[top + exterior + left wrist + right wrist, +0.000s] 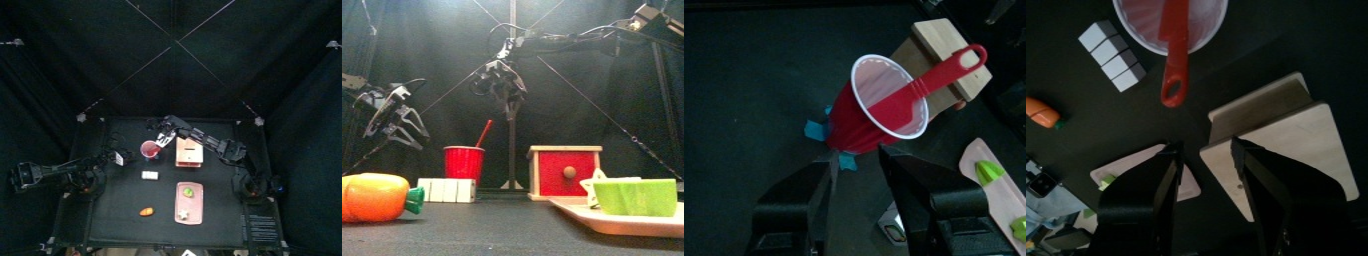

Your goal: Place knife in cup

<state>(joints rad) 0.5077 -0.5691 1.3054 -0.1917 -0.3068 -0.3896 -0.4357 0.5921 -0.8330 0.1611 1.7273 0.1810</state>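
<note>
red cup, right claw above

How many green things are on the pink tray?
2. A big bright green block sits on the flat pink rectangular tray, and a small pale green piece stands behind it; others may be hidden.

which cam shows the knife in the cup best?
Left wrist view: the knife lies inside the cup, handle out over the rim. The right wrist view shows the handle leaving the cup too. Front shows only the handle tip; top shows too little to tell.
</note>
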